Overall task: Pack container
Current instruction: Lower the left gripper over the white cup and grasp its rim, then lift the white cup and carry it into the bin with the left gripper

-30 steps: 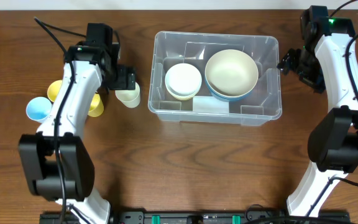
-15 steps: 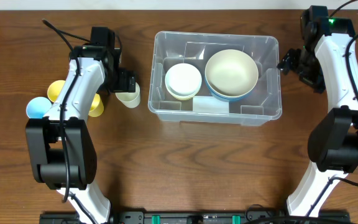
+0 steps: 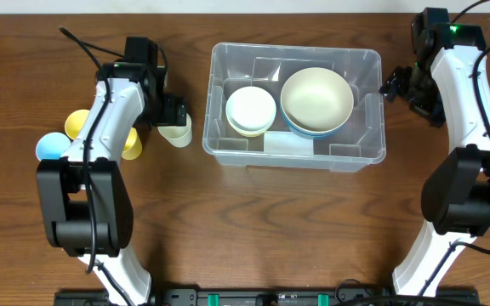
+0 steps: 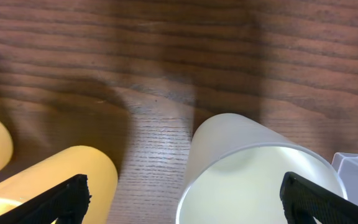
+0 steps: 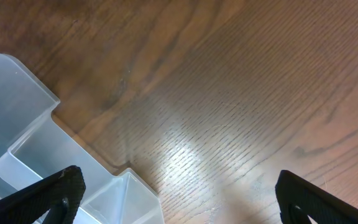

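Dark wood table [image 3: 253,221] fills the overhead view, its far edge cut by a pale strip along the top. The container [image 3: 296,157] stands a little beyond the middle, with bare wood all along its near side and a narrower lane at each end. Inside it, a stack of small pale bowls [image 3: 251,110] sits to the left, and a large cream bowl [image 3: 316,98] rests in a blue bowl [image 3: 313,132] of which only a sliver of rim shows. The left gripper [image 3: 173,115] hangs over a cream cup [image 3: 177,134] just beside the container's left wall; its fingertips are hidden under its own body. The left arm also covers part of two yellow cups [image 3: 76,123], and a blue cup [image 3: 51,147] stands beside them. The right gripper [image 3: 394,85] is near the container's right wall, its tips too small to read.

From the left wrist, both fingers [image 4: 67,196] stand spread wide at the lower corners, holding nothing. The cream cup's mouth lies between them, its lower part cut off; contact with the right finger cannot be judged. One yellow cup crowds the left finger.

From the right wrist, the fingers [image 5: 55,193] are likewise wide apart and empty, above the container's stepped corner, with open wood beyond.
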Robot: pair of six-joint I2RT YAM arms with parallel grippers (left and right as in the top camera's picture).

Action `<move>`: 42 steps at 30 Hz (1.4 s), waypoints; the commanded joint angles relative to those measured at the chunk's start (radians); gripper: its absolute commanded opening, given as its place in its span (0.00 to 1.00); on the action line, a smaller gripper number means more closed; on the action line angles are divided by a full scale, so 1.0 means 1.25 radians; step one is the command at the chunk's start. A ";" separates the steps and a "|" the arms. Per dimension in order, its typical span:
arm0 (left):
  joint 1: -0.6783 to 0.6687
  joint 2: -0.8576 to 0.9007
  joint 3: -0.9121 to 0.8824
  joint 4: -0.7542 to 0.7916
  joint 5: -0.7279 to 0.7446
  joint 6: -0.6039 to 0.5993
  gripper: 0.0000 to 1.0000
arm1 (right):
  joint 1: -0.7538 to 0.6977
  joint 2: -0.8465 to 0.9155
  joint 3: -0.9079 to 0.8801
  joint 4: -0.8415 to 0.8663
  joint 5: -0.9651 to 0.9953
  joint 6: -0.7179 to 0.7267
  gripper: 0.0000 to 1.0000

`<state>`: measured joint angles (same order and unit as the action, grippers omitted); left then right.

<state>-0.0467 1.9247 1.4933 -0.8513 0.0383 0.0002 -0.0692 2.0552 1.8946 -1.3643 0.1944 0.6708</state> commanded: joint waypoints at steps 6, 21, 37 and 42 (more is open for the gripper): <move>0.002 0.013 0.002 0.001 0.005 -0.001 0.98 | -0.002 -0.003 -0.001 0.000 0.006 0.013 0.99; 0.002 0.013 0.000 0.000 0.005 -0.001 0.50 | -0.002 -0.003 -0.001 0.000 0.006 0.013 0.99; 0.002 0.013 0.000 -0.002 0.005 -0.002 0.19 | -0.002 -0.003 -0.001 0.000 0.006 0.013 0.99; 0.002 0.013 0.001 0.001 0.005 -0.004 0.06 | -0.001 -0.003 -0.001 0.000 0.006 0.013 0.99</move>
<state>-0.0467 1.9285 1.4929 -0.8505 0.0460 -0.0017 -0.0692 2.0552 1.8946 -1.3643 0.1944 0.6708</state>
